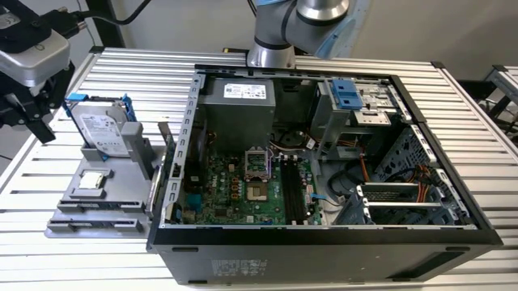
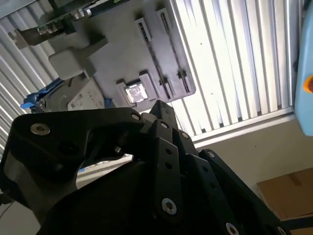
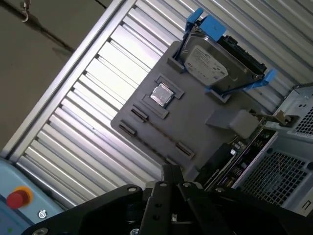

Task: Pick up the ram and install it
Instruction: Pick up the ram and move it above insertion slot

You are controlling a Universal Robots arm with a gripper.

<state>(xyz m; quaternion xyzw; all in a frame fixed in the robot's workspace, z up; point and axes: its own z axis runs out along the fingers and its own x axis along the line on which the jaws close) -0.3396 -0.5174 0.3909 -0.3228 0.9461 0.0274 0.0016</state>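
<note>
Overhead, we noted the hand (image 2: 159, 107) hanging clear above the gray tray (image 3: 195, 122); it was clenched. The ram (image 3: 243, 151) stood on edge in the two long holders at the tray's front. The hard drive (image 3: 215, 61) and processor chip (image 3: 161, 94) sat on the tray.

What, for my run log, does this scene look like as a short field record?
gripper: in the air at the exterior view's left of the tray
ram: on edge in the two long holders at the tray's front, not installed
ram slots: look empty
hard drive: upright on tray
processor chip: flat on tray
case: open on the table
</note>
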